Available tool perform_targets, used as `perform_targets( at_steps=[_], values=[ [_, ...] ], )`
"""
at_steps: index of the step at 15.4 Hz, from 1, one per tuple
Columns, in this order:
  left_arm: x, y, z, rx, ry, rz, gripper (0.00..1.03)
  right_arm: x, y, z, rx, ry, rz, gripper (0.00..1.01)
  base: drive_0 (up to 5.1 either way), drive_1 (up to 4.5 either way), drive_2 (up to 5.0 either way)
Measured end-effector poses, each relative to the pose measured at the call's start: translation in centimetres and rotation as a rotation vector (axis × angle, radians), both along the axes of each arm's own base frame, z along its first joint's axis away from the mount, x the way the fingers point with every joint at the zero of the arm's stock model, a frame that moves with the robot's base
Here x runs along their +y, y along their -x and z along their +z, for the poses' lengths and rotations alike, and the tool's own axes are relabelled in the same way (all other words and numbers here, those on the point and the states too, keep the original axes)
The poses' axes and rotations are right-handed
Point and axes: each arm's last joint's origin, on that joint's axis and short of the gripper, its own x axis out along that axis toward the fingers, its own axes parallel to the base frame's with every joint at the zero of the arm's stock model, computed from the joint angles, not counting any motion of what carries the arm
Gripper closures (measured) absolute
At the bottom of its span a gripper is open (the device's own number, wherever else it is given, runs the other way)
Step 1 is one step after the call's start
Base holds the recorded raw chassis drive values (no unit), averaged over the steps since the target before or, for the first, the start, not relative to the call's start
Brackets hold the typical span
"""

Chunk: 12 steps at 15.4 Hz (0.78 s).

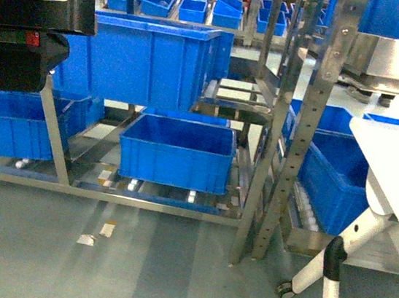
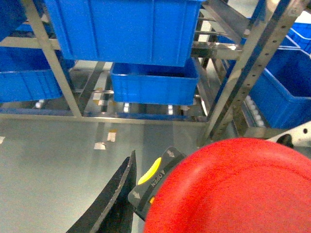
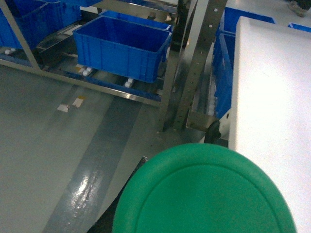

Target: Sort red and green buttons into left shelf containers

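Filling each wrist view: red button [image 2: 233, 189], green button [image 3: 204, 191].

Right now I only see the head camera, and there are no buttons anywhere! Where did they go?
Observer: The red button fills the left wrist view's lower right, up off the floor.
Operator: And the other one?
Observer: The green button fills the bottom of the right wrist view, white table on its right.
Operator: Anything beside the red one?
Observer: A yellow tab marked OPEN sits just left of it.
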Motion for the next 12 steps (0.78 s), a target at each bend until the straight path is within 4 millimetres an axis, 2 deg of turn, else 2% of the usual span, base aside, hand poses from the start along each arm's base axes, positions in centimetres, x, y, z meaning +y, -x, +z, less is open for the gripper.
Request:
perform_targets(
  at_steps=[12],
  values=[
    [0.0, 0.0, -0.04, 0.002, -0.001, 0.0, 0.59, 0.0, 0.01, -0.03, 0.003, 0.0, 0.0, 0.75, -4.9, 2.65, 2.2]
  ],
)
